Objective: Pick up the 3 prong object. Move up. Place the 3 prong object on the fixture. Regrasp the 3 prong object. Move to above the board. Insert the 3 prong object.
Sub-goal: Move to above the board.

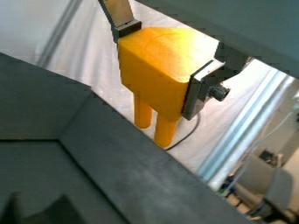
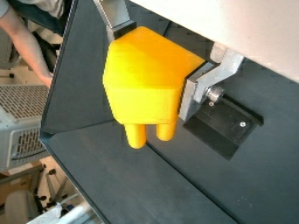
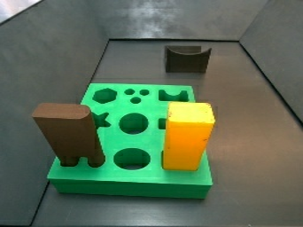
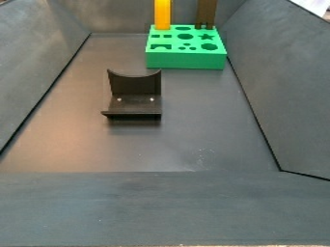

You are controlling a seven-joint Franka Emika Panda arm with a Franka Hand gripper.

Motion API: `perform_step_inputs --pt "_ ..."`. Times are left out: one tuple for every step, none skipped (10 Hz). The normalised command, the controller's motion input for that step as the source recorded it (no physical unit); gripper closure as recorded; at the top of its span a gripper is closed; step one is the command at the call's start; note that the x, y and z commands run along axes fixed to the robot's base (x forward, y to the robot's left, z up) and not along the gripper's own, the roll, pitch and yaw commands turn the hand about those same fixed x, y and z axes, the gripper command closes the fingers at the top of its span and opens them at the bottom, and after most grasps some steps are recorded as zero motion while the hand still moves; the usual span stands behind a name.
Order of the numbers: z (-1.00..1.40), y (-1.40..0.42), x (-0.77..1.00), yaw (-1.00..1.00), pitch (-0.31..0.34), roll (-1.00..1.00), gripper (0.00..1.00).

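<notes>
In both wrist views my gripper point(image 1: 163, 54) point(image 2: 158, 54) is shut on the 3 prong object point(image 1: 158, 74) point(image 2: 142, 83), a small orange-yellow block with round prongs pointing down, held well above the dark floor. The silver fingers point(image 1: 205, 86) point(image 2: 198, 89) press its two sides. The gripper and the piece do not show in either side view. The fixture point(image 3: 186, 58) point(image 4: 131, 95) stands alone on the floor, and a wrist view shows it below, beside the piece point(image 2: 225, 124). The green board point(image 3: 130, 188) point(image 4: 180, 63) lies flat, its three small holes open.
A tall brown block point(image 3: 66, 133) point(image 4: 206, 10) and a tall yellow-orange block point(image 3: 187, 133) point(image 4: 162, 12) stand in the board. Sloping dark walls point(image 4: 33, 87) enclose the floor. A white curtain point(image 1: 82, 52) hangs beyond the bin.
</notes>
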Motion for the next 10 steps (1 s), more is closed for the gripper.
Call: perform_step_inputs --pt "0.21 -1.0 -0.97 -0.02 0.009 -1.0 1.0" --pt "0.21 -0.98 -1.0 -0.02 -0.009 -1.0 1.0" --pt "0.18 -0.93 -1.0 -0.01 -0.026 -1.0 1.0" --pt "0.18 -0.94 -1.0 -0.01 -0.03 -1.0 1.0" --pt "0.17 -0.9 -1.0 0.0 -0.038 -1.0 1.0" --pt "0.16 -0.88 -1.0 0.0 -0.044 -1.0 1.0" --pt "0.12 -0.6 -0.74 0.0 -0.055 -1.0 1.0" --pt "0.08 -0.43 -0.56 -0.01 -0.06 -1.0 1.0" --pt "0.03 -0.18 -0.3 -0.02 -0.057 -1.0 1.0" --pt "0.03 -0.1 -0.18 -0.02 -0.054 -1.0 1.0"
